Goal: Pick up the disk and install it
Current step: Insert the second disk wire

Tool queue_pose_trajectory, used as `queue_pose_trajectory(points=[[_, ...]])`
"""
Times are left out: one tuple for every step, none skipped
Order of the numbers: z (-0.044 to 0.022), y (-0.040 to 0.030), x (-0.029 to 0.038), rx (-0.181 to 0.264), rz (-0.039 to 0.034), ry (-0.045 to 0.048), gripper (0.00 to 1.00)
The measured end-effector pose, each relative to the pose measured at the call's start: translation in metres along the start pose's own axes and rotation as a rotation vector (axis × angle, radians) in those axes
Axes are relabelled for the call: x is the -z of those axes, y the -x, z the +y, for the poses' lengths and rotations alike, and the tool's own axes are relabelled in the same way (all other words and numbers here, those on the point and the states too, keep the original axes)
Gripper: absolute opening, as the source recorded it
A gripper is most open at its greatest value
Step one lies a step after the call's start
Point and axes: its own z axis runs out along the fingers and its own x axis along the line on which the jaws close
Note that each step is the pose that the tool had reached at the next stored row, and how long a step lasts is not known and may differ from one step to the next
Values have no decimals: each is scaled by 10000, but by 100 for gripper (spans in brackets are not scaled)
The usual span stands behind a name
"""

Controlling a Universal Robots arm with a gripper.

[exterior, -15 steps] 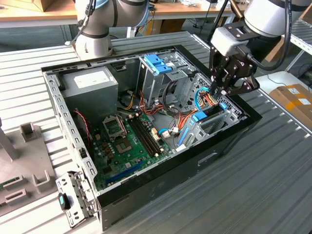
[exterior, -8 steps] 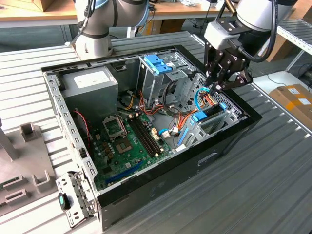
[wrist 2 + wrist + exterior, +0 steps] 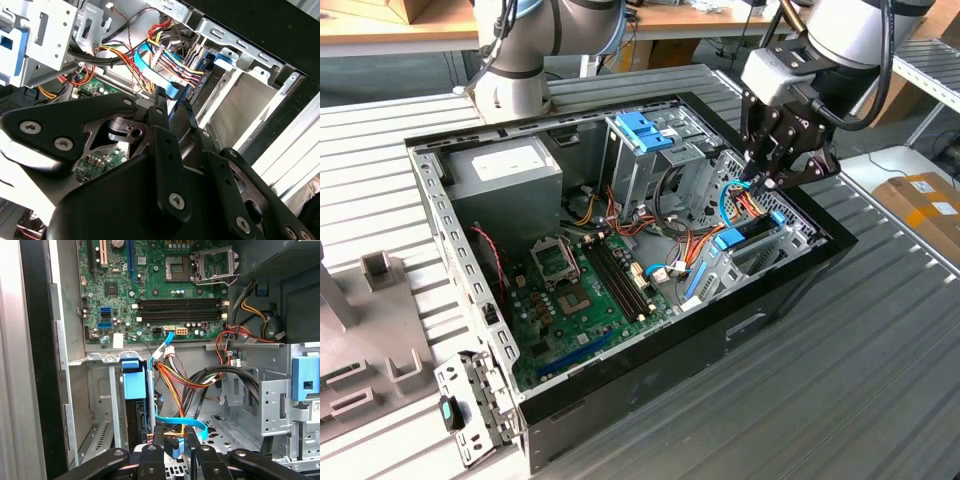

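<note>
Gripper [image 3: 760,182]: reaches down into the open computer case [image 3: 720,340] at its corner on the exterior view's right, above the drive bay.
Grip: both wrist views show the two black fingers [image 3: 161,100] drawn close together with a blue cable plug [image 3: 175,92] between their tips, not yet clamped; the plug fills only part of the gap.
Blue cable plug: ends a flat light-blue data cable [image 3: 182,421] that loops over the perforated floor of the case.
Disk [image 3: 136,385]: stands on edge in the narrow metal drive bay, just beside the gripper; its blue bracket faces up and the dark body sits down in the slot below. In the exterior view the blue bracket [image 3: 735,238] lies along the case wall, just below the gripper.
Wire bundle [image 3: 175,375]: red, yellow, orange and black leads run between the disk's bay and the metal drive cage, close to the fingers.
Drive cage: grey perforated metal, topped by a blue plastic latch [image 3: 642,130], well apart from the disk.
Motherboard [image 3: 590,290]: green, flat on the case floor, with an empty processor socket [image 3: 212,262] and long black memory slots [image 3: 180,310].
Power supply [image 3: 510,170]: grey box with a white sticker in the far corner on the exterior view's left.
Table [image 3: 880,380]: ribbed grey metal; the case rests on it.
</note>
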Motion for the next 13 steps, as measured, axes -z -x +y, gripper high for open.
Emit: queue_pose_trajectory(points=[[-1, -2, -8, -1, 9, 13, 30], [-3, -4, -15, -2, 16, 25, 30], [-6, -6, -29, -3, 27, 43, 30], [-15, -7, -36, -2, 38, 51, 30], [-31, -6, -38, -1, 58, 53, 30], [-34, -6, -39, -3, 58, 52, 30], [-35, -6, -40, -2, 58, 52, 30], [-37, -6, -40, -2, 57, 52, 30], [-37, -6, -40, -2, 57, 52, 30], [-38, -6, -40, -2, 57, 52, 29], [-38, -6, -40, -2, 58, 52, 29], [-39, -6, -40, -2, 57, 52, 22], [-40, -6, -40, -2, 58, 52, 16]])
